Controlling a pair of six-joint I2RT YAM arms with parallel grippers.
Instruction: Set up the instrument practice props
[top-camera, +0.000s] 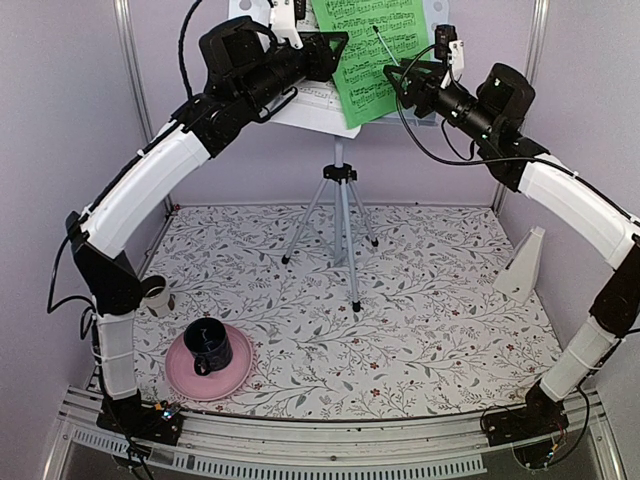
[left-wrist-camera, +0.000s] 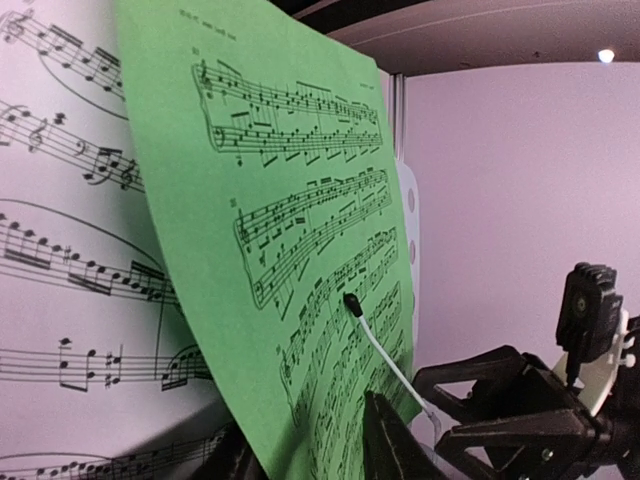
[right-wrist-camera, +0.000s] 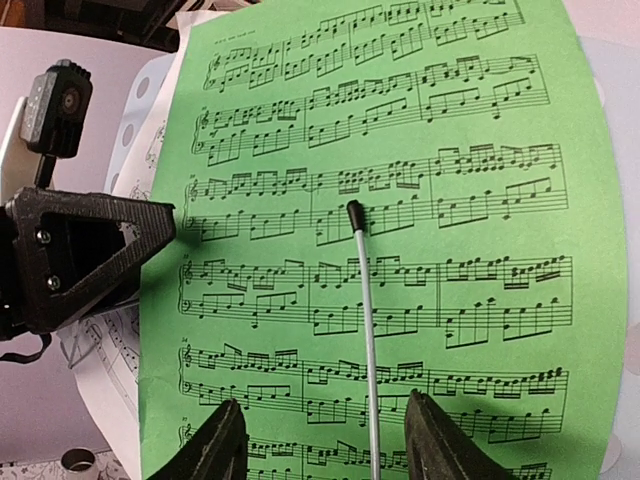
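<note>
Green sheet (top-camera: 372, 55) sits over white sheet (left-wrist-camera: 60, 250) on stand (top-camera: 340, 173), retainer wire (right-wrist-camera: 365, 300) pinning it; left tool (left-wrist-camera: 305, 455) spread around its left edge, right tool (right-wrist-camera: 325, 440) spread astride the wire, neither gripping.

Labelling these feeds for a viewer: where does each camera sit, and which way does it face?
Top external: above, behind the bases, facing the music stand; left arm, right arm show.
Left wrist: on left arm, facing the green sheet obliquely; left gripper below.
Right wrist: facing that sheet squarely; right gripper below.
Both wrist views share the black-tipped rod.
</note>
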